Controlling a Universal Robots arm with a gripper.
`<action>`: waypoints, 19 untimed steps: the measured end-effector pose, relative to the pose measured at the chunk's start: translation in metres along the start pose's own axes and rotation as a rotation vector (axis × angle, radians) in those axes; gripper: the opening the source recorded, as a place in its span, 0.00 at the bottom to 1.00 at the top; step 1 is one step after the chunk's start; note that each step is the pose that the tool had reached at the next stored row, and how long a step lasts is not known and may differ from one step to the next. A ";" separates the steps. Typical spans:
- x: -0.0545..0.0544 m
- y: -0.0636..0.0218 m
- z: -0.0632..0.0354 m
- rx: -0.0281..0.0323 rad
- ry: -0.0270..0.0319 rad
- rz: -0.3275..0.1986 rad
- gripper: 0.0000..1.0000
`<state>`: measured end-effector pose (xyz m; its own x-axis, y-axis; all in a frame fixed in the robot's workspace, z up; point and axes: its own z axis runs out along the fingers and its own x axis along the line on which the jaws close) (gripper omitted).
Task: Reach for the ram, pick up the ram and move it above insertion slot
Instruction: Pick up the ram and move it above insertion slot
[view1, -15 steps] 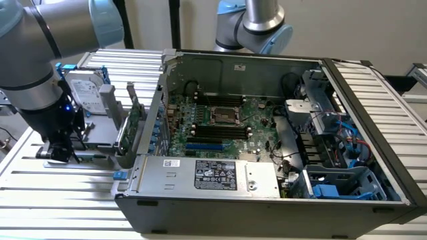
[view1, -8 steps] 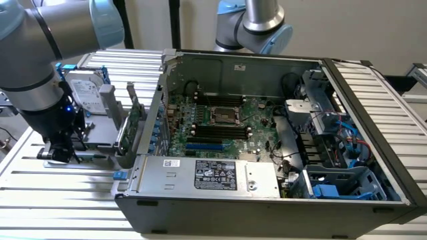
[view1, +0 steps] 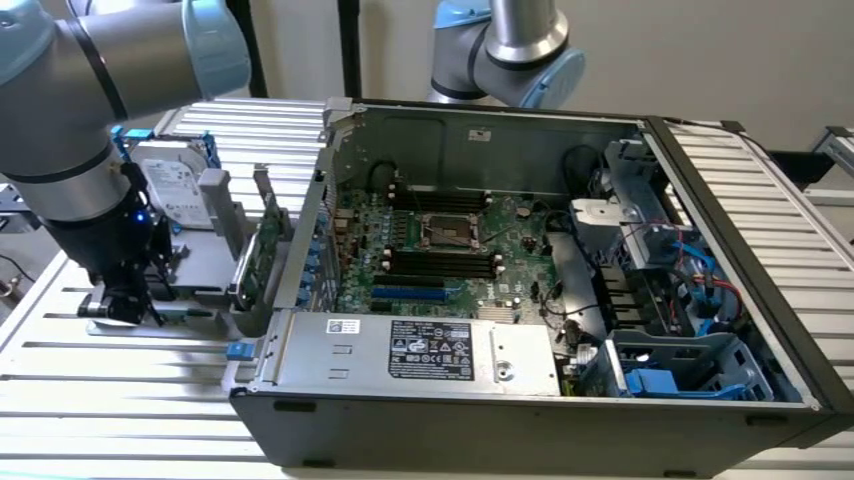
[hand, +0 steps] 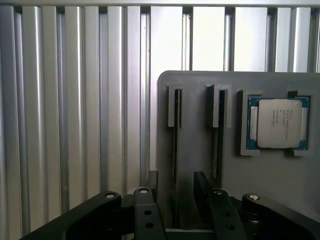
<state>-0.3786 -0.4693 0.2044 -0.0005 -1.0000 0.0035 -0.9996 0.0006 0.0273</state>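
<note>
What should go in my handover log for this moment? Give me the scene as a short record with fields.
tool: open, lowered at the holder, one finger on each side of the ram
ram: on edge in a holder slot, not clamped, not lifted
holder: gray, on the slatted table, to the exterior view's left of the computer case
processor: flat in a recess of the holder
computer case: open, motherboard exposed
</note>
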 end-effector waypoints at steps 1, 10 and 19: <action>0.000 0.0000 0.0005 0.0000 0.0001 0.000 0.42; -0.002 -0.0001 0.0050 0.0000 0.0001 -0.005 0.42; -0.003 -0.0002 0.0079 -0.0003 0.0003 -0.009 0.21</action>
<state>-0.3786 -0.4664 0.1964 0.0087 -1.0000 0.0036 -0.9996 -0.0086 0.0276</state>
